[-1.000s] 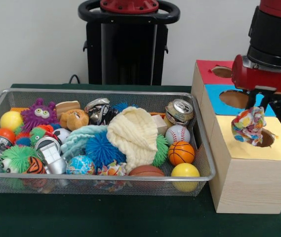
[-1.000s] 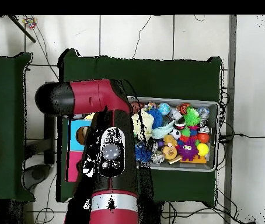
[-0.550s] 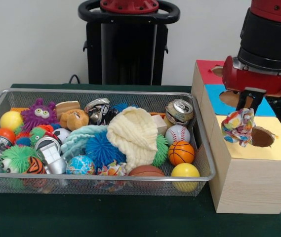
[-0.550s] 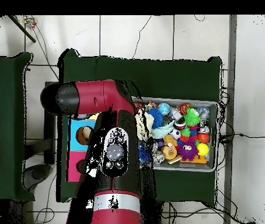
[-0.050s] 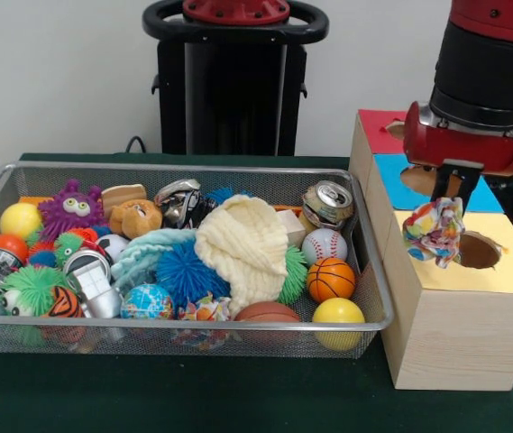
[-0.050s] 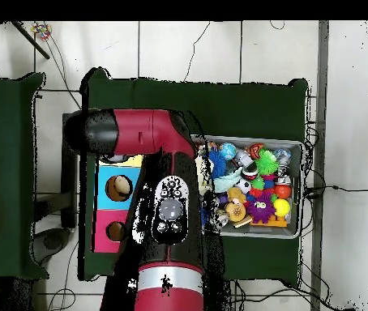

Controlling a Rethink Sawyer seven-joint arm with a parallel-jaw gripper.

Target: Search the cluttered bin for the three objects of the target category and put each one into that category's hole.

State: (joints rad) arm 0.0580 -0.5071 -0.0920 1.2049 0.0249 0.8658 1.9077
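So the gripper is hanging over the yellow-topped box on the right, and it's got a crumpled multicoloured cloth pinched between its fingers, closed tight on the top of the bundle. The cloth dangles over the box's top just left of the round hole, at about the hole's near-left rim, not inside it. Behind the yellow section there's a blue section with its own hole, and a red section at the far end, both partly blocked by the red and black arm. Left of the boxes sits the wire mesh bin, still packed: a cream knitted cloth in the middle, a light teal cloth beside it, a blue spiky ball, a baseball, a mini basketball, a yellow ball in the near right corner, a crushed can at the far right, and a purple spiky toy at the far left. From overhead the arm covers the cloth and the yellow section.
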